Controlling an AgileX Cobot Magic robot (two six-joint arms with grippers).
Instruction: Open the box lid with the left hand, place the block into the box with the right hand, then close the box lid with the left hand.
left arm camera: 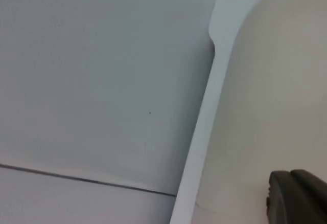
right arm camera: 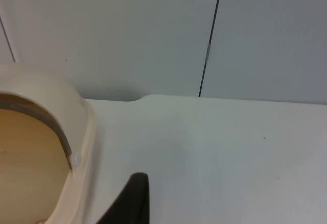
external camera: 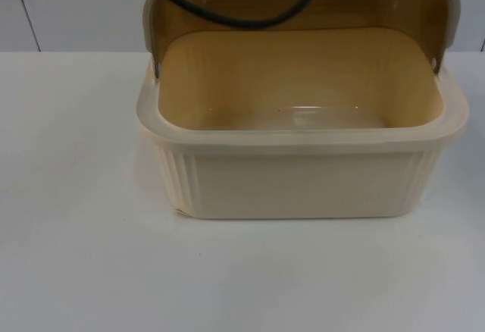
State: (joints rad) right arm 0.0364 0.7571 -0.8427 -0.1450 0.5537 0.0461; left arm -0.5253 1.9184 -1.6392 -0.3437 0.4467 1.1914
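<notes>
A cream ribbed box stands in the middle of the table in the top view, and its curved lid is swung up and back. The tan floor inside lies bare, with a glint of light on it. My left gripper sits close against the lid's cream outer surface, with the grey wall beyond it. My right gripper hovers over the table just beside the box's end, where the raised lid's edge curves over the tan inside.
White table top spreads in front of the box and to both sides. The grey partition wall, with a dark vertical seam, rises right behind the table's back edge.
</notes>
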